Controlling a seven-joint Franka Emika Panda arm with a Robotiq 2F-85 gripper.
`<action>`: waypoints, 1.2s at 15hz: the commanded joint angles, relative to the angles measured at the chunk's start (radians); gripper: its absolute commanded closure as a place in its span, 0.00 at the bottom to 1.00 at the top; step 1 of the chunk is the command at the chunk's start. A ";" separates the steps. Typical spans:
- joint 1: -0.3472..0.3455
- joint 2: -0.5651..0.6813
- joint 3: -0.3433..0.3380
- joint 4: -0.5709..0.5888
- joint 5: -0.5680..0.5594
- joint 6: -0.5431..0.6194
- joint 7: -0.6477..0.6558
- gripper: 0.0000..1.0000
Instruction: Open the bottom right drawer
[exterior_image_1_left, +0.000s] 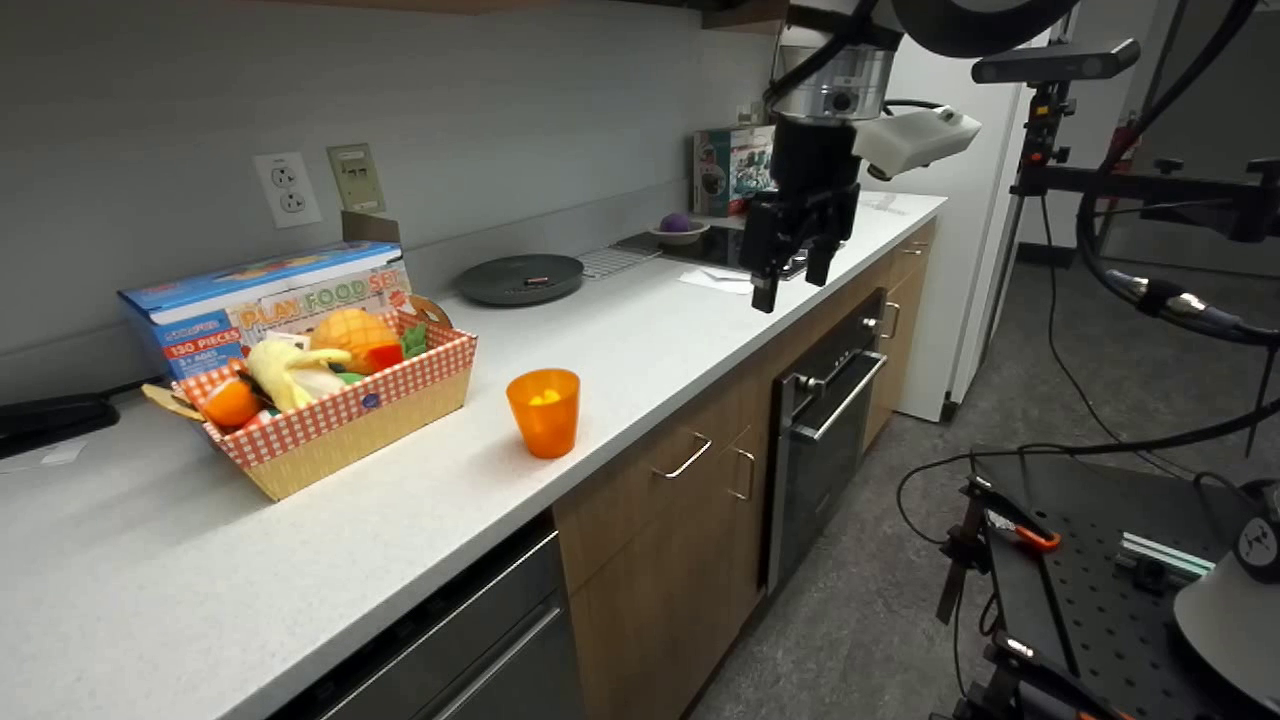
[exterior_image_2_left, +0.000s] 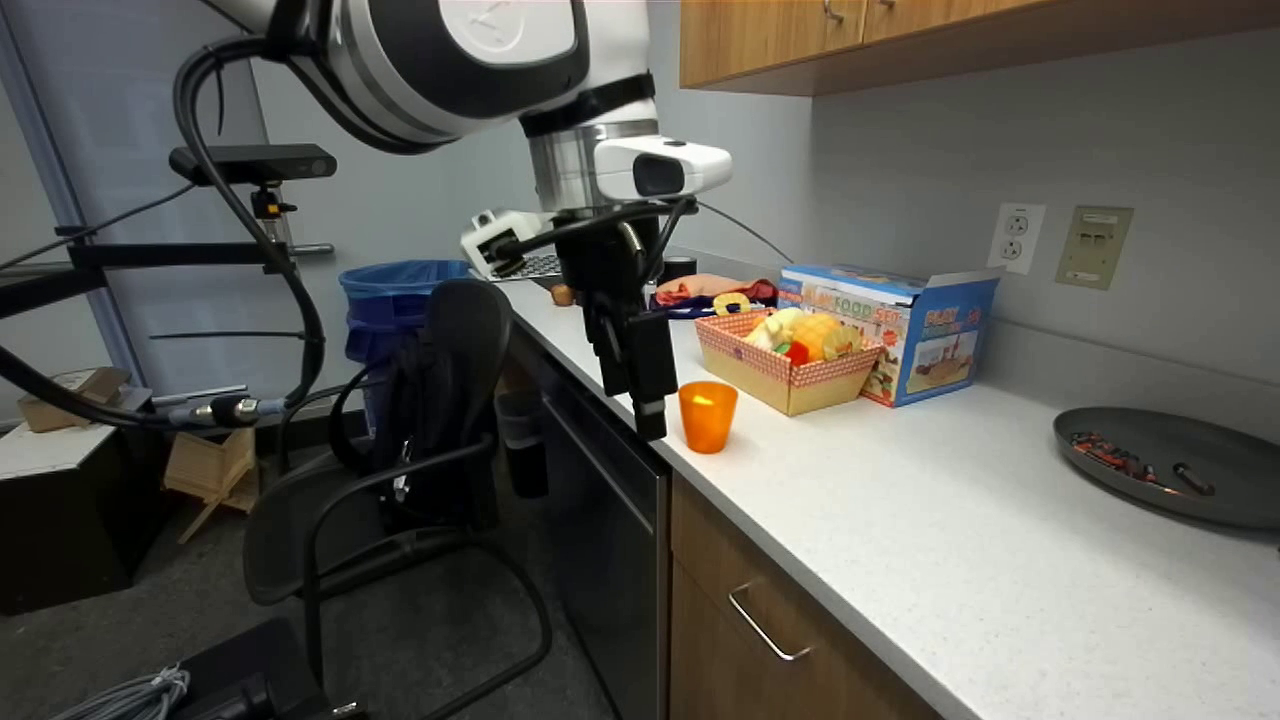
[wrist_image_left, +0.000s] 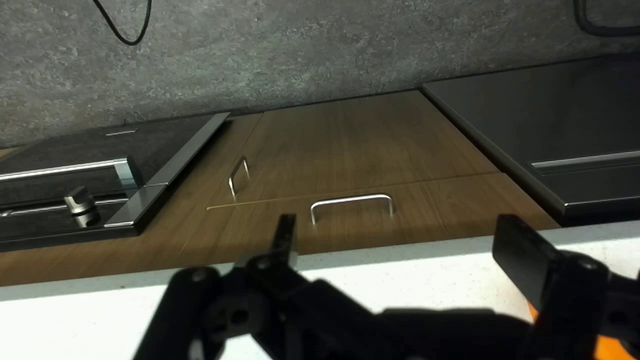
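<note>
Black fingers (wrist_image_left: 525, 260) crowd the foreground of the wrist view, and we see them spread wide, with nothing between the tips of the gripper (wrist_image_left: 397, 232). Past them, beyond the front edge of the white counter (wrist_image_left: 125, 320), lies the drawer (wrist_image_left: 450, 205) that we take to be the one meant: a wide brown wood front directly beneath the counter, with a slim silver handle (wrist_image_left: 351, 199) running crosswise. To its sides we find the oven (wrist_image_left: 155, 150) and a dark panel (wrist_image_left: 540, 115); below it is a wooden door (wrist_image_left: 345, 145) with an upright bar (wrist_image_left: 237, 170) of its own.

As for progress, we would call it early. The drawer looks fully closed in both exterior views, its front level with the wood around it and no inside showing. Nothing touches the handle. The gripper hangs higher than the counter, near its front edge, tips pointing down and well apart from that handle. What we have, in our judgement, is a tool ready and facing about the right place, and no more. Left to do is nearly everything: bring the gripper out past the counter's edge and down, set its fingers on either side of the handle, close on it, and draw the drawer straight out. We would also mind the orange cup (exterior_image_1_left: 545, 425), which stands on the counter near the edge, where a low swing could catch it.
</note>
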 joint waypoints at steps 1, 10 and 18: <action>-0.018 0.023 -0.007 -0.039 0.021 0.064 0.054 0.00; -0.076 0.187 -0.031 -0.169 0.028 0.373 0.206 0.00; -0.065 0.391 -0.104 -0.137 0.170 0.667 0.233 0.00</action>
